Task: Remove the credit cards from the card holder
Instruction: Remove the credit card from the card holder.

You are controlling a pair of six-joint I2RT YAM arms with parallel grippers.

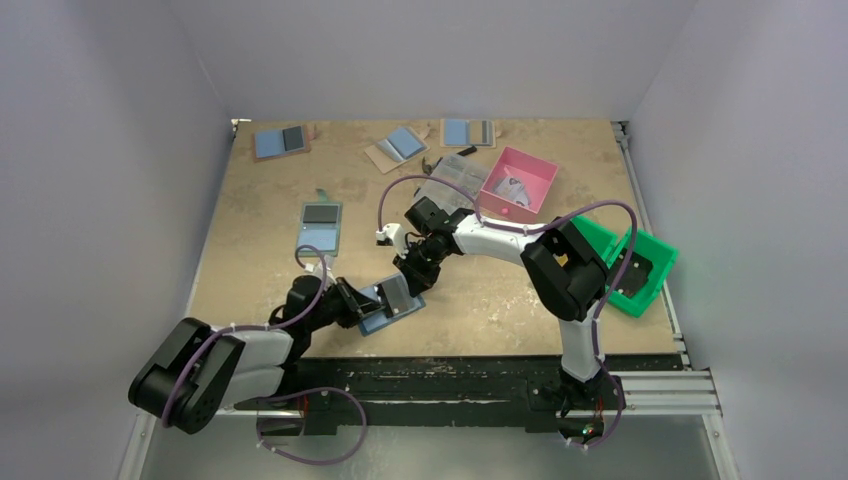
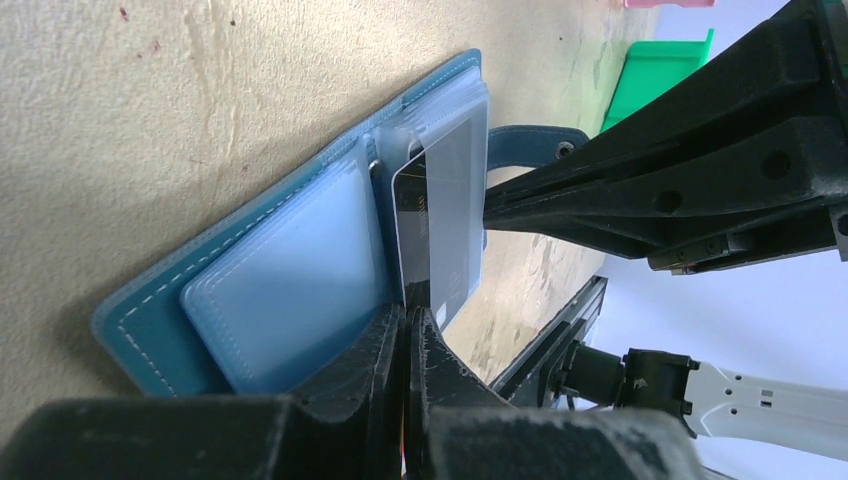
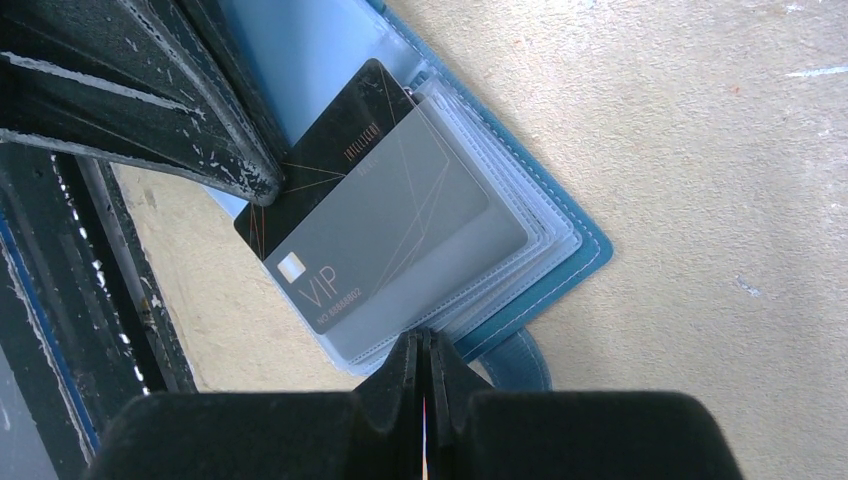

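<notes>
The card holder point(image 1: 392, 312) lies open near the table's front edge, showing its blue half point(image 2: 290, 270), a stack of clear sleeves and a dark teal edge point(image 3: 570, 260). One black and grey credit card point(image 3: 330, 180) marked VIP sticks partway out of a sleeve. My left gripper point(image 2: 408, 312) is shut on that card's near edge point(image 2: 408, 225). In the right wrist view its tip point(image 3: 262, 190) sits at the card's corner. My right gripper point(image 3: 425, 340) is shut on the outer edge of the sleeves, opposite the left gripper point(image 1: 376, 299).
A pink bin point(image 1: 520, 180) and a green bin point(image 1: 625, 260) stand to the right. Another blue holder point(image 1: 320, 225) lies left of centre. Further holders point(image 1: 280, 140) point(image 1: 400, 147) point(image 1: 468, 132) and a clear plastic box lie toward the back.
</notes>
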